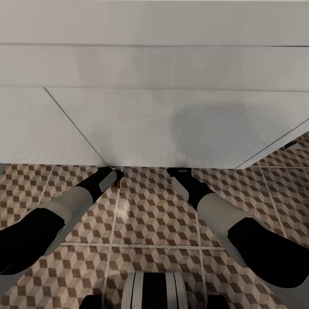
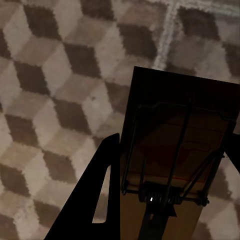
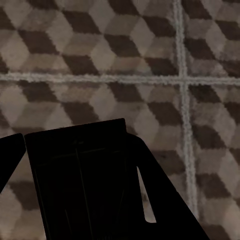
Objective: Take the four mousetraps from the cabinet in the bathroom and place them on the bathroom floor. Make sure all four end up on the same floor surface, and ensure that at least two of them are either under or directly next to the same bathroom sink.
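The head view looks steeply down from above both arms onto the bathroom floor [image 1: 150,214] before a white unit, while each wrist view faces down along its fingers [image 2: 100,200] at those same tiles from close, seemingly just above them.

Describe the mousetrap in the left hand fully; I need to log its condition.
The mousetrap is a flat rectangular wooden slab, dark in shadow, paler at one end. A thin wire frame, a straight rod and a coiled spring sit on top, over a faint red mark. It hangs above the patterned floor tiles, clamped between the left hand's dark fingers.
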Available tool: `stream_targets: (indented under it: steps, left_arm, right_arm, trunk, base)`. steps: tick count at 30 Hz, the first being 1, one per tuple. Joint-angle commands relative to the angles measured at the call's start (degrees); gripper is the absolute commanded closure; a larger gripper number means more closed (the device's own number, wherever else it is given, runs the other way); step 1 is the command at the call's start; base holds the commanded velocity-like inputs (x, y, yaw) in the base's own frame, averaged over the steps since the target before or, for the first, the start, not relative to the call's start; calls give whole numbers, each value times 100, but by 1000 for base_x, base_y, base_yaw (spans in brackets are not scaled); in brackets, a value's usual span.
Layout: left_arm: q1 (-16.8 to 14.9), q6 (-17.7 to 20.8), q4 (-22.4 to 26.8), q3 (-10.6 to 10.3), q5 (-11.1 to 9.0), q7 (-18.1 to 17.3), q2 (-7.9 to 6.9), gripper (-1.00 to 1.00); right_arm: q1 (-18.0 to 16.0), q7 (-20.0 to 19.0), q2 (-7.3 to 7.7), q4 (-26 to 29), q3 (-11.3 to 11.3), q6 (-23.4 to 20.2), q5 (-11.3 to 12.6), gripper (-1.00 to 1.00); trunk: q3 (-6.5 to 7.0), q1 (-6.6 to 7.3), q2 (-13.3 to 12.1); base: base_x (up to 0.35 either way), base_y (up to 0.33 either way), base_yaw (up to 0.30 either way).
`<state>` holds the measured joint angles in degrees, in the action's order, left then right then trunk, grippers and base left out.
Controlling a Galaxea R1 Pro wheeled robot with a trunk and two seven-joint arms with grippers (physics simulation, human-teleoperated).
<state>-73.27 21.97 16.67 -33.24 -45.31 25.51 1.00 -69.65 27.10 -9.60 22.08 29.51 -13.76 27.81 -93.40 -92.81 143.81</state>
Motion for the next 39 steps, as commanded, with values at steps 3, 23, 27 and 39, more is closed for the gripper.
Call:
stream_targets:
  steps: [3,23,27,39]
  left_arm:
    - [-43,36,12,-42,-21,60,-4,100]
    - [-91,36,12,-42,-21,60,-19,100]
    - [-91,36,12,-42,-21,60,-21,100]
    - [-91,36,12,-42,-21,60,-21,100]
  right_arm:
    - [-32,31,2,75,70,-54,-6,100]
    - [-171,32,2,113,70,-48,-145,100]
    - [-172,32,2,116,72,-48,-145,100]
    - [-171,31,5,116,70,-48,-145,100]
  trunk:
    - [-18,1,1]
    - [-171,1,1]
    - [-203,1,1]
    - [-292,1,1]
  base:
    - [0,0,0]
    - [0,0,0]
    - [0,0,0]
    - [0,0,0]
